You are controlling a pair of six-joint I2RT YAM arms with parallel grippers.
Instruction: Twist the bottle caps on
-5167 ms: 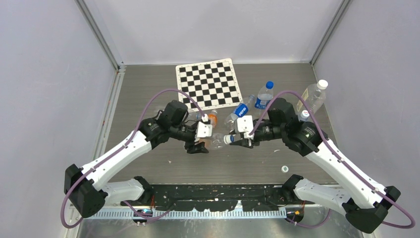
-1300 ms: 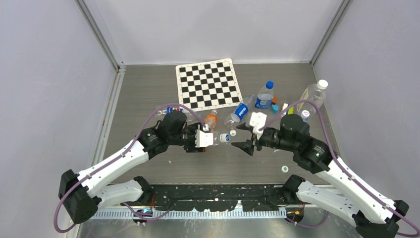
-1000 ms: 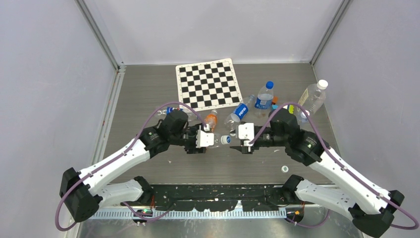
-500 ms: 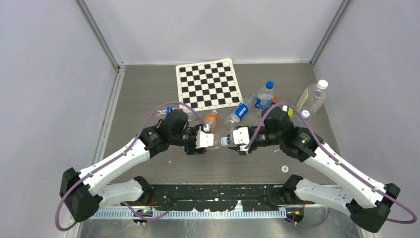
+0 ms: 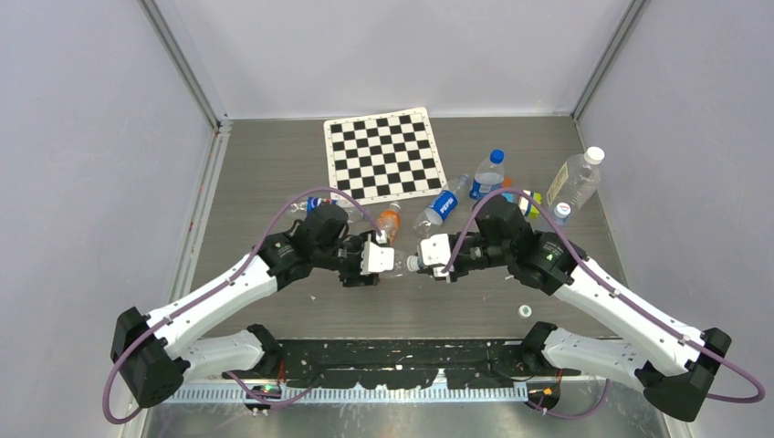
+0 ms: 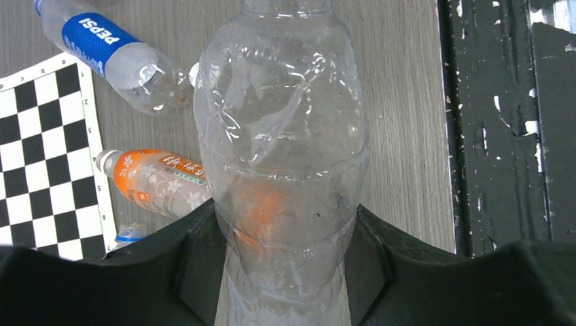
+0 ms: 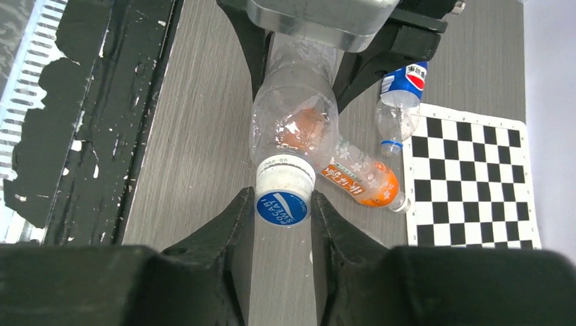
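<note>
My left gripper (image 5: 365, 261) is shut on a clear, label-free bottle (image 5: 394, 262) and holds it tilted above the table, neck pointing right. In the left wrist view the bottle (image 6: 282, 136) fills the gap between both fingers. A white bottle cap with a blue printed top (image 7: 282, 204) sits on the bottle's mouth. My right gripper (image 7: 282, 209) is shut on that cap, one finger pressed against each side. From above, the cap (image 5: 413, 263) lies between the two gripper heads, with the right gripper (image 5: 429, 261) just to its right.
A checkerboard mat (image 5: 381, 153) lies at the back. An orange-labelled bottle (image 5: 390, 219) and a Pepsi bottle (image 5: 441, 205) lie behind the grippers. Capped bottles stand at the right (image 5: 489, 175) (image 5: 577, 176). A loose white cap (image 5: 526, 311) sits near the front edge.
My right gripper has moved left onto the cap at the bottle's mouth and closed on it. The left gripper and the bottle have stayed in place.
</note>
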